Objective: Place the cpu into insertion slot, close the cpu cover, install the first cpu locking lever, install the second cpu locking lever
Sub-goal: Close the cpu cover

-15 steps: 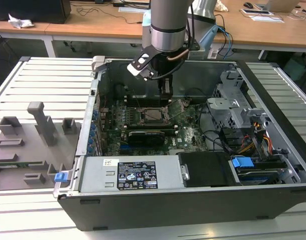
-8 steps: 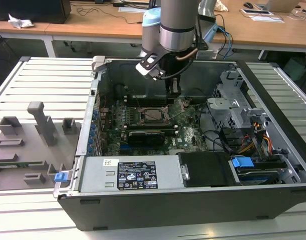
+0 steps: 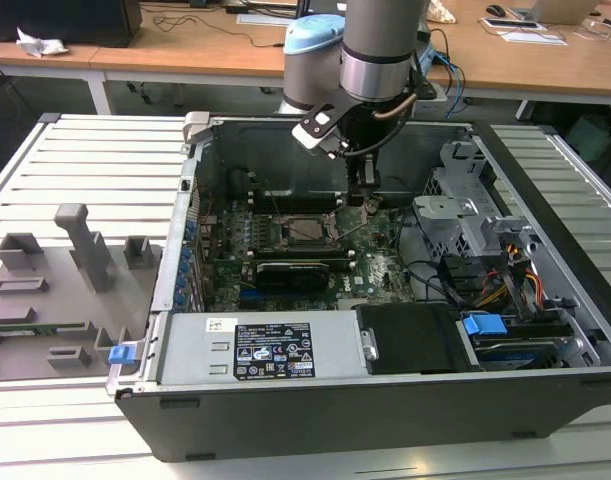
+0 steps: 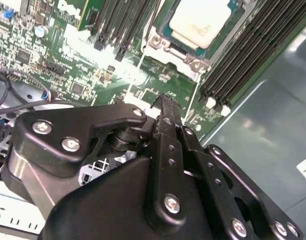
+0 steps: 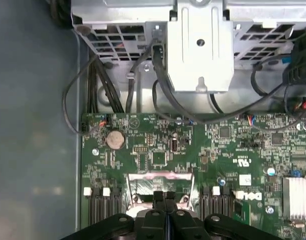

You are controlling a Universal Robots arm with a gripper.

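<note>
Silvery-grey metal, the top of the cpu point(image 4: 200, 20), is being seen seated in the insertion slot point(image 3: 307, 232) on the green motherboard point(image 5: 158, 145), inside the open computer case point(image 3: 285, 425). The cpu cover point(image 4: 175, 54) is being seen as a silver frame swung up off the chip, with the green board showing through its window.

The claw point(image 3: 363, 195) is being held low over the board at the socket's edge, on the exterior view's right of the chip. Whether it is touching the board cannot be told. In both wrist views its black fingers point(image 5: 158, 200) are being held pressed together, tip to tip.

Long black memory slots point(image 4: 238, 55) are being seen on both sides of the socket. A coin cell point(image 5: 115, 139) is being seen near one edge of the board. A silver drive cage point(image 5: 198, 45) with dark cables point(image 5: 163, 85) is being seen just past that same edge.

The case is being carried on a white slatted tabletop point(image 3: 85, 160). Grey fixture blocks point(image 3: 80, 250) are being seen beside it on the exterior view's left.
</note>
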